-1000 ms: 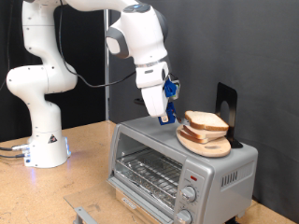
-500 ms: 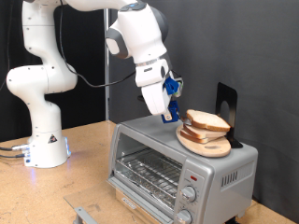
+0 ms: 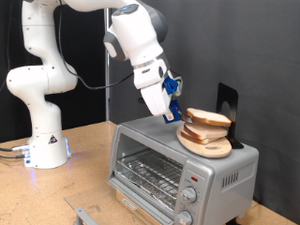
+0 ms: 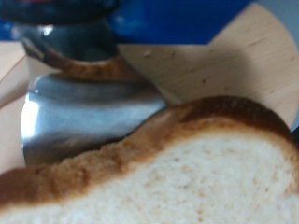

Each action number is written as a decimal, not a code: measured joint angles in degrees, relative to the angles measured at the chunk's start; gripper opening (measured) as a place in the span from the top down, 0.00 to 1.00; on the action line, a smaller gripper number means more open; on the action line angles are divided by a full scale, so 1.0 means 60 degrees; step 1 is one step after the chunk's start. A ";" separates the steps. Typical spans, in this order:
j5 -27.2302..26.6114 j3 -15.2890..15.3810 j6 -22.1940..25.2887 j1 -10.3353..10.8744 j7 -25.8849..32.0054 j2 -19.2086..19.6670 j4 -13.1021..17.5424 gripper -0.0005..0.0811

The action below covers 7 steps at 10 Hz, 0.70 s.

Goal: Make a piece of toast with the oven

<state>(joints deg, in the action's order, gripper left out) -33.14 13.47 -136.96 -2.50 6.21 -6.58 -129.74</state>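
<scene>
The silver toaster oven [image 3: 173,167] stands on the table with its glass door open. On its top lies a round wooden board [image 3: 208,148] with a stack of bread slices [image 3: 201,135]. My gripper [image 3: 180,116] is at the stack's edge towards the exterior view's left, holding a metal spatula under the top slice, the piece of toast [image 3: 209,118], which sits slightly raised above the others. In the wrist view the toast [image 4: 187,177] fills the foreground, with the metal spatula [image 4: 84,112] beside its crust and the wooden board [image 4: 234,56] behind.
A black upright stand [image 3: 226,101] sits on the oven top behind the board. The oven's two knobs [image 3: 187,197] face the front. The robot's base [image 3: 42,141] stands on the wooden table [image 3: 89,173] at the exterior view's left. A small metal part [image 3: 84,216] lies near the bottom edge.
The arm has tilted and risen slightly. The top slice has risen a little off the stack with the gripper.
</scene>
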 joint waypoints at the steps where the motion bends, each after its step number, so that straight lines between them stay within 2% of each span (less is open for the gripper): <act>1: -0.0121 -0.0020 0.0064 -0.0003 0.0087 -0.0164 -0.0138 0.47; 7: -0.0682 -0.0498 0.1139 -0.0021 0.0652 -0.1269 -0.0802 0.47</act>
<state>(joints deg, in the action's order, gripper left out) -37.23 10.48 -130.13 -2.63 10.13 -14.20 -134.56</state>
